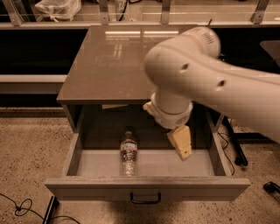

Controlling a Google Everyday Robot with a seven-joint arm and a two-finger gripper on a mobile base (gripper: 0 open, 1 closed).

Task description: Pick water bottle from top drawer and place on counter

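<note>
The water bottle [128, 153] stands upright in the open top drawer [87, 164], left of the middle, cap pointing up. My gripper [180, 142] hangs over the right half of the drawer, to the right of the bottle and apart from it, holding nothing that I can see. The big white arm covers the right part of the counter [109, 61] and the drawer's back right corner. The drawer's dark handle [145, 199] shows on its front.
A white bag [57, 8] lies on the shelf behind the counter at the back left. Cables [22, 205] trail on the speckled floor at the lower left, and more run at the right beside the cabinet.
</note>
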